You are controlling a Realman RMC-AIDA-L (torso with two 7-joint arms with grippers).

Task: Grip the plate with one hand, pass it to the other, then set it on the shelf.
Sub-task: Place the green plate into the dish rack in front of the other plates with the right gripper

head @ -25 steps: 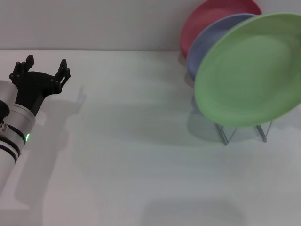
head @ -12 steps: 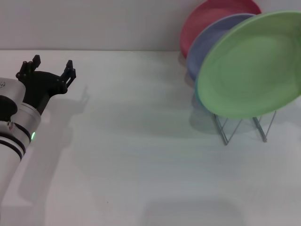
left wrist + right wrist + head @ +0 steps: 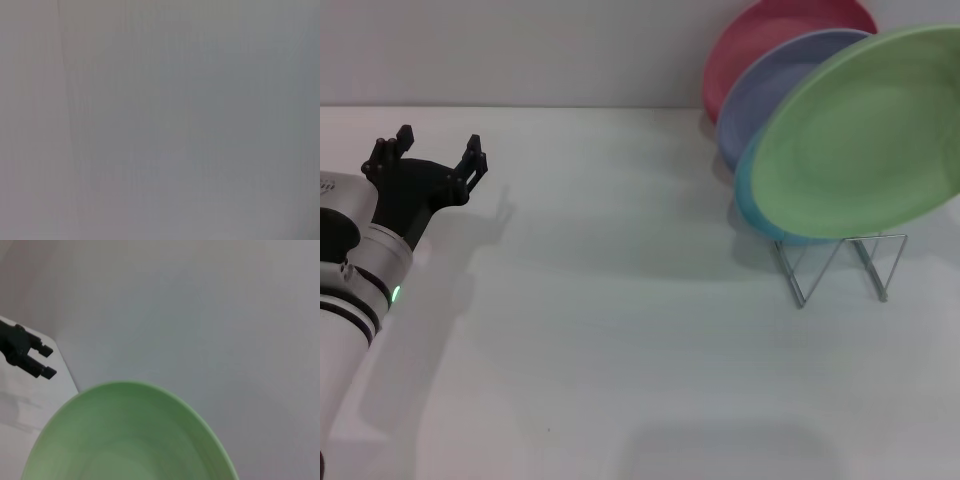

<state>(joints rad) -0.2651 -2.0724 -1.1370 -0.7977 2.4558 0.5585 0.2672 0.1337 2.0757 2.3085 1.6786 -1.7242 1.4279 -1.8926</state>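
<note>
The light green plate point(image 3: 865, 150) hangs tilted in the air at the right, above and in front of the wire shelf point(image 3: 835, 265); its right edge runs out of the head view. The same plate point(image 3: 125, 440) fills the lower part of the right wrist view, very close to the camera. My right gripper shows in no view. My left gripper point(image 3: 432, 150) stands open and empty at the far left over the table, well away from the plate. It also appears far off as the left gripper point(image 3: 47, 361) in the right wrist view.
On the shelf lean a sky-blue plate point(image 3: 758, 215), a lavender plate point(image 3: 770, 85) and a pink plate point(image 3: 760, 30), near the back wall. The white table point(image 3: 620, 330) spreads between the left gripper and the shelf. The left wrist view shows only a plain grey surface.
The green plate has risen and tilted flatter, uncovering the sky-blue plate and more of the shelf's wires. My left gripper has crept slightly right.
</note>
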